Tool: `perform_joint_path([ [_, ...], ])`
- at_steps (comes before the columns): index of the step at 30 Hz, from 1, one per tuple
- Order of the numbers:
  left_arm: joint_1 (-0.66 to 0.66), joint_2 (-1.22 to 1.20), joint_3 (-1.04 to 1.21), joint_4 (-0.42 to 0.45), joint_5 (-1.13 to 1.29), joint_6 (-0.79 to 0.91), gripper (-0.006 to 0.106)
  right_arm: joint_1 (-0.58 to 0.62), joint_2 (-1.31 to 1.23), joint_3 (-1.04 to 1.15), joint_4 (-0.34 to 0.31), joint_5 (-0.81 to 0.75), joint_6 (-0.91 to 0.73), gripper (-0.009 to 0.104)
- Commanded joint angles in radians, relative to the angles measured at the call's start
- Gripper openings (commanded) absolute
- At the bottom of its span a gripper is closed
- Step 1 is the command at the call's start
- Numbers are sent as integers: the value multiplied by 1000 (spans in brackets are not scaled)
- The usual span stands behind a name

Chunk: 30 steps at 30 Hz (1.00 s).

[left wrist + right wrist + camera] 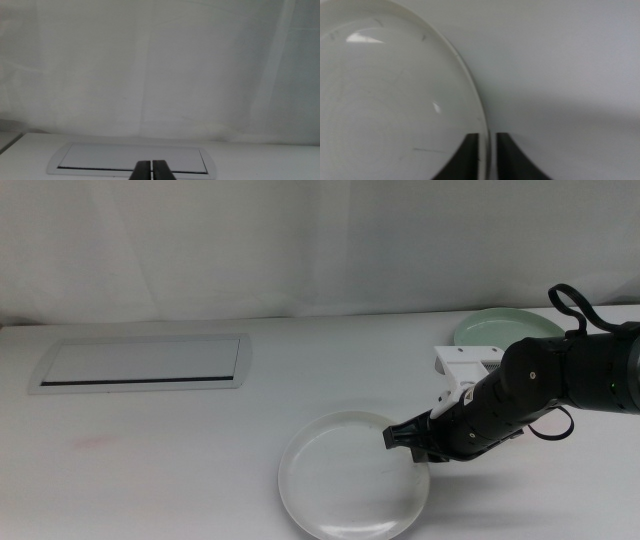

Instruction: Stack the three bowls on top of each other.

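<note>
The speckled off-white bowl (345, 480) is at the front middle of the table. My right gripper (400, 438) comes in from the right and is opening around its right rim. In the right wrist view the two jaws of that gripper (490, 150) are on either side of the thin rim of the bowl (390, 100). I cannot tell whether the bowl rests on the table or is slightly raised. The pale mint green bowl (505, 330) lies at the back right, partly behind the arm. The grey bowl is not in view. My left gripper (152, 170) is shut and empty, out of the middle view.
A flat white rectangular panel with a dark slot (140, 363) is set into the table at the back left; it also shows in the left wrist view (132, 159). A white curtain hangs behind the table.
</note>
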Motion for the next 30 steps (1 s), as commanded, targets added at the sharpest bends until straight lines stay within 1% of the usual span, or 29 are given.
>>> perform_joint_path([
  [1, 0, -38, 29, -6, -5, -8, -3, 5, 6, -10, -28, 18, -10, 29],
  [4, 0, -38, 29, -6, -5, -8, -3, 5, 6, -41, -30, 51, -29, 70],
  [6, 0, -38, 29, -6, -5, -8, -3, 5, 6, -72, -45, 82, -45, 98],
  [7, 0, -38, 29, -6, -5, -8, -3, 5, 4, -90, -50, 107, -61, 103],
  [8, 0, -38, 29, -6, -5, -8, -3, 5, 2, -109, -55, 131, -78, 103],
  [10, 0, -38, 29, -6, -5, -8, -3, 5, -5, -148, -93, 185, -83, 103],
  [13, 0, -38, 29, -4, -5, -8, -3, 5, -27, -218, -172, 287, -81, 103],
  [15, 0, -38, 29, -4, -5, -8, -3, -2, -57, -263, -233, 347, -42, 103],
  [16, 0, -38, 29, -4, -5, -8, -3, -11, -78, -282, -254, 372, -34, 103],
  [19, 0, -38, 29, -4, -5, -8, -3, -54, -152, -297, -290, 416, -30, 103],
  [20, 0, -38, 29, -4, -5, -8, -3, -79, -186, -297, -303, 434, -29, 103],
  [21, 0, -38, 29, -4, -5, -8, -3, -211, -331, -297, -351, 532, -27, 103],
  [23, 0, -38, 29, -4, -5, -8, -3, -274, -406, -297, -403, 573, -27, 103],
  [25, 0, -38, 29, -4, -5, -8, -3, -341, -496, -295, -475, 609, -27, 103],
  [28, 0, -38, 29, -4, -5, -8, -3, -427, -620, -295, -563, 676, -27, 103],
  [30, 0, -38, 29, -4, -5, -8, -3, -463, -685, -295, -583, 718, -27, 103],
])
